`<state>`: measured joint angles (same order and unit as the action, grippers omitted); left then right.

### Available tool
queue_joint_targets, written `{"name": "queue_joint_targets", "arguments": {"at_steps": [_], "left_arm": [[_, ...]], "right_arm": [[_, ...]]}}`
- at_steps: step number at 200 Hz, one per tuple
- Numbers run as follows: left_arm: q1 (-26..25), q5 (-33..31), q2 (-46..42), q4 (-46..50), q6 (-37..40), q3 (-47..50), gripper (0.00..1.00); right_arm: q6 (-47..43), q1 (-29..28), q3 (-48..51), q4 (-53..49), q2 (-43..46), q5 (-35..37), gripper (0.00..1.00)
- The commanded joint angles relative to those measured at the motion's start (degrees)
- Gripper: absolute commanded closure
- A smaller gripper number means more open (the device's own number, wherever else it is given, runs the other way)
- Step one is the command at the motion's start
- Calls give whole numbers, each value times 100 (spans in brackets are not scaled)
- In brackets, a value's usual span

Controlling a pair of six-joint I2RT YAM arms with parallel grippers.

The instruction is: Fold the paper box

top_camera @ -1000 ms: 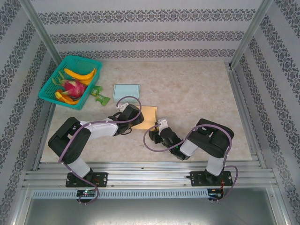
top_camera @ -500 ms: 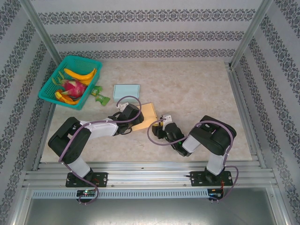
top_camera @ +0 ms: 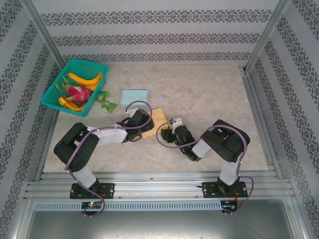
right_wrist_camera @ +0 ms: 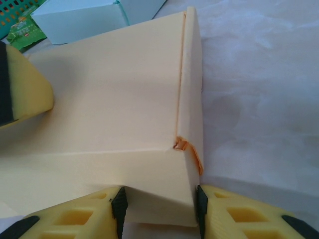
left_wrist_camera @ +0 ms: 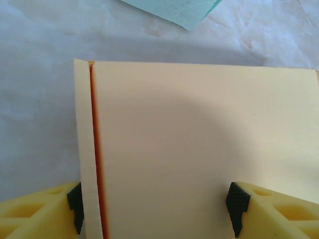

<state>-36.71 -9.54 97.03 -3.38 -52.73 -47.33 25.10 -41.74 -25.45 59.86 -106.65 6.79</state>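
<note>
**A:** Right jaws?
**B:** Narrow, part open at the near end of the paper box (right_wrist_camera: 109, 109). Only one pad seems to touch it. An orange seam (right_wrist_camera: 192, 154) runs just inside one pad.
**A:** Left jaws?
**B:** Wide, tips down over the box face. An orange fold line (left_wrist_camera: 95, 149) sits just inside one of their pads (left_wrist_camera: 76, 206), and the other finger overlaps the face. Can't tell if they press it.
**A:** Further out?
**B:** The paper box lies on the desk (top_camera: 209, 94) between the two sets of jaws. A pale blue box (top_camera: 134, 96) is just beyond. Green packet (top_camera: 106, 102) and teal basket (top_camera: 97, 88) of fruit are further out, past the left jaws.
</note>
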Motion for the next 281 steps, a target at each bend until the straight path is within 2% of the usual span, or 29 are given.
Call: {"name": "queue_joint_targets", "arguments": {"at_steps": [1, 85, 108, 194, 225, 244, 258, 268, 281], "left_arm": [[-230, 622, 386, 856, 281, 146, 25], [-337, 1124, 266, 729, 272, 64, 25], [-335, 1071, 209, 825, 272, 37, 25], [-378, 1064, -683, 1175, 313, -48, 17], [-390, 837, -1177, 1495, 472, -135, 16], [-366, 473, -1405, 1710, 740, -250, 15], [-226, 492, -1352, 1735, 1092, -431, 14], [-76, 674, -1234, 1643, 1402, -599, 14], [45, 869, -1018, 1423, 1826, -776, 14]], "right_arm": [[83, 36, -191, -437, -253, 23, 56], [25, 79, -566, -789, -479, 10, 54], [123, 184, -458, -798, -356, -70, 52], [659, 1099, -180, -1639, 576, -1571, 50], [883, 1444, -217, -2565, 1172, -2108, 58], [779, 1699, -580, -3859, 1527, -2237, 67], [681, 1732, -825, -4491, 1689, -2160, 71], [729, 1747, -904, -4615, 1742, -2205, 77], [796, 1777, -1010, -4679, 1719, -2360, 93]]}}
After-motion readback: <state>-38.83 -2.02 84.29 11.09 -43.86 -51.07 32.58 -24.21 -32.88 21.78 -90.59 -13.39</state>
